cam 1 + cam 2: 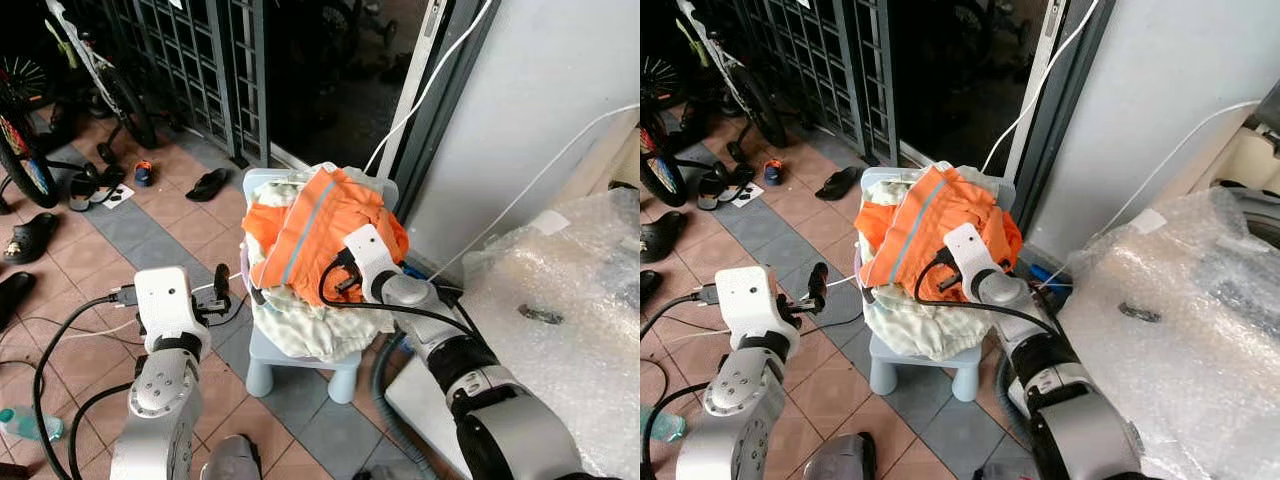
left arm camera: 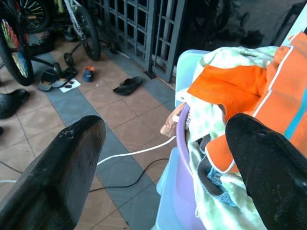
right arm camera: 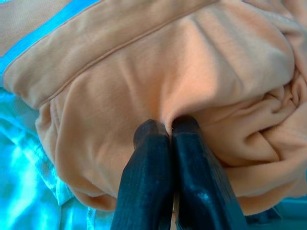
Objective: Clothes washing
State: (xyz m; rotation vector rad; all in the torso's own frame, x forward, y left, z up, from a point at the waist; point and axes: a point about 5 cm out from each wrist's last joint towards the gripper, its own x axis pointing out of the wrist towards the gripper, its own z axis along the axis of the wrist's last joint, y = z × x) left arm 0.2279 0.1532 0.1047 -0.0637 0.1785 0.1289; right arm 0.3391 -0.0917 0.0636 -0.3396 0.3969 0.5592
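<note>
Pinching a fold of the orange garment [image 3: 158, 72], our right gripper [image 3: 167, 125] had barely begun; laundry basket [image 2: 184, 158] remained heaped; left gripper [image 2: 163, 158] hovered spread.

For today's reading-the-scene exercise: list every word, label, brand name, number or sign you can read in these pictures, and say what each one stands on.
None can be read.
The orange garment, pinched by the right gripper, shows grey-blue stripes but no lettering.
The bicycle frame may carry markings, too small to read.
The white paper by the sandals has dark marks, too blurred to read.
The left gripper bears no text.
</note>
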